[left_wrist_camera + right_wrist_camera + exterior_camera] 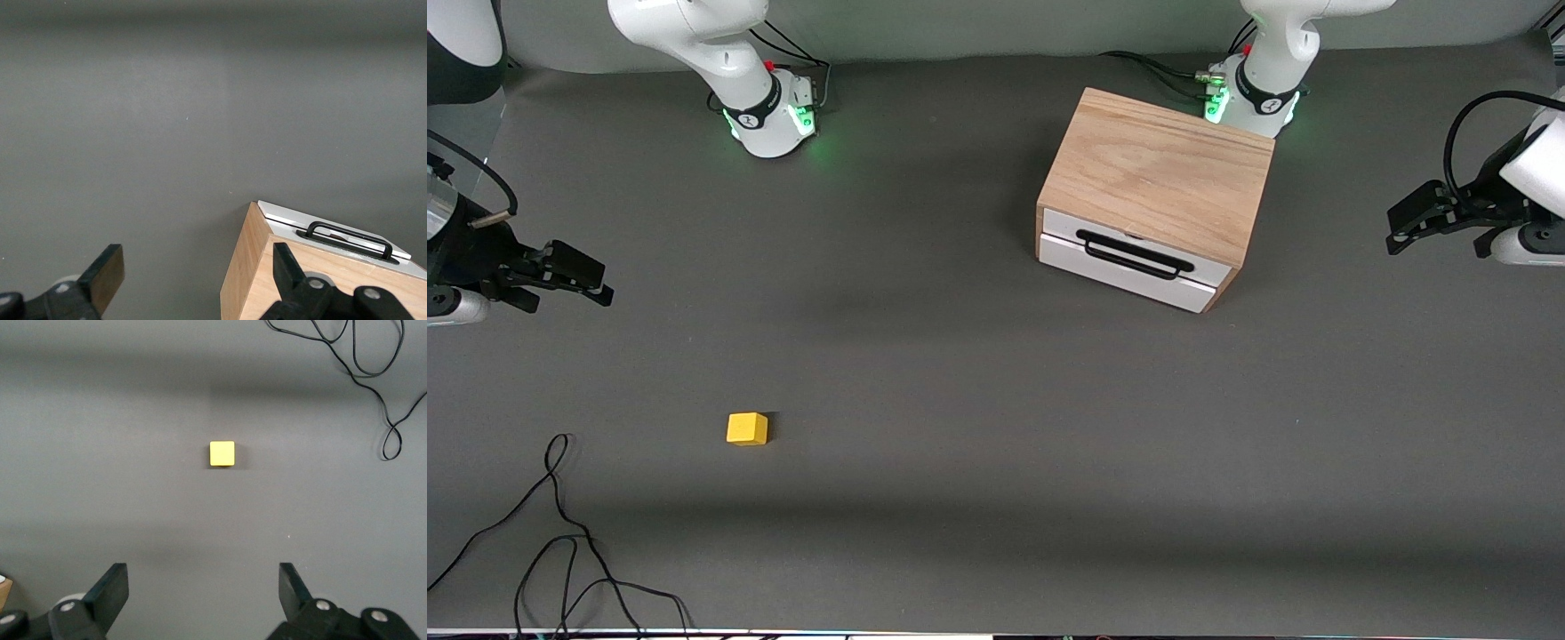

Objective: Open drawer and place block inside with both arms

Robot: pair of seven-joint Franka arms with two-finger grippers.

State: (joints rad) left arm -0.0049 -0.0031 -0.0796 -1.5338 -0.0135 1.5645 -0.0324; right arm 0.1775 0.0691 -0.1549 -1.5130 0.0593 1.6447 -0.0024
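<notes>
Two arms are waiting at the table ends, and we are seeing both grippers released and holding nothing. The right gripper (591, 277) is hanging over the right arm's end of the table, at about 9 o'clock in the front view; in the right wrist view its fingers (110, 590) are standing well apart, with bare grey mat between them. The left gripper (1405, 227) is hanging over the left arm's end, at about 3 o'clock, and its fingers (107, 275) are likewise spread wide in the left wrist view.

We are logging the yellow block (747, 428) as sitting flat on the mat toward the right arm's end, at roughly 7 o'clock from the middle of the front view, nearer the front camera than the oak box (1156, 173) and well apart from it. It is touching nothing but the mat.

The box is resting near the left arm's base, at about 1 o'clock. Its white drawer (1125, 267) is looking shut or very nearly so, front facing the camera at a slight angle, the black bar handle (1134, 253) untouched. Loose black cables (560, 542) are lying at 8 o'clock, near the front edge.
</notes>
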